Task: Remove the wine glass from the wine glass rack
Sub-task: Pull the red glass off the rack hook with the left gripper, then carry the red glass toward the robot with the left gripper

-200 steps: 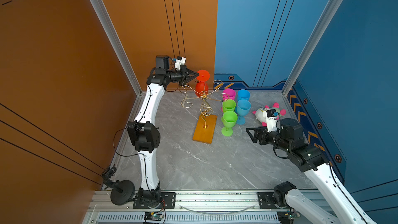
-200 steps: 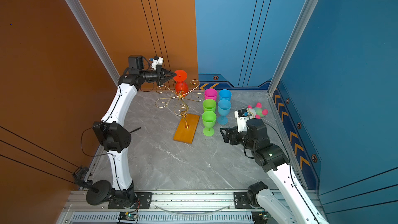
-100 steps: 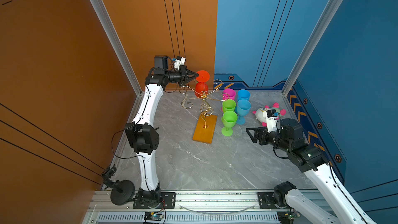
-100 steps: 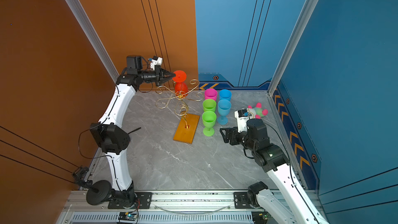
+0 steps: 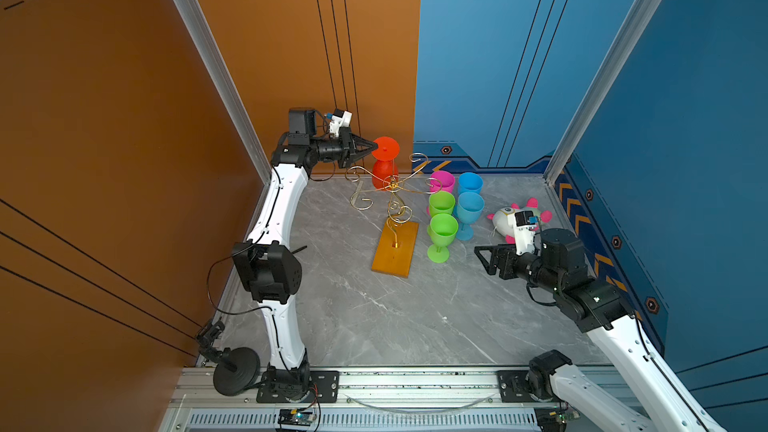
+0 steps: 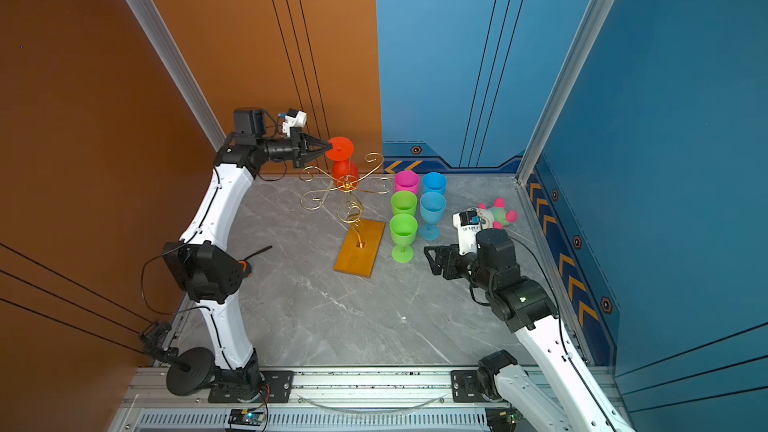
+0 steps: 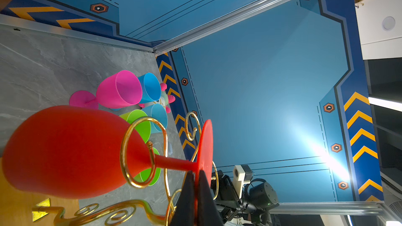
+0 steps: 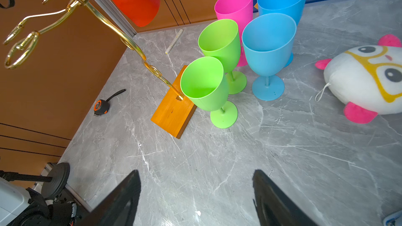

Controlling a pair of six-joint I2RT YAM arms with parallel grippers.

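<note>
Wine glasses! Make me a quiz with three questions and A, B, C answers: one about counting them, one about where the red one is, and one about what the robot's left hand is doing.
1. How many wine glasses stand upright on the table?
A) three
B) five
C) seven

2. Where is the red wine glass?
A) hanging upside down on the wine glass rack
B) standing on the table
C) lying on its side

3. What is the left gripper doing?
A) wide open, holding nothing
B) resting on the table
C) shut on the red wine glass's foot

Answers:
1 B: one pink glass, two blue glasses and two green glasses.
2 A: its bowl points down, with its foot above a gold curl.
3 C: the left wrist view shows it pinching the foot's edge.
</note>
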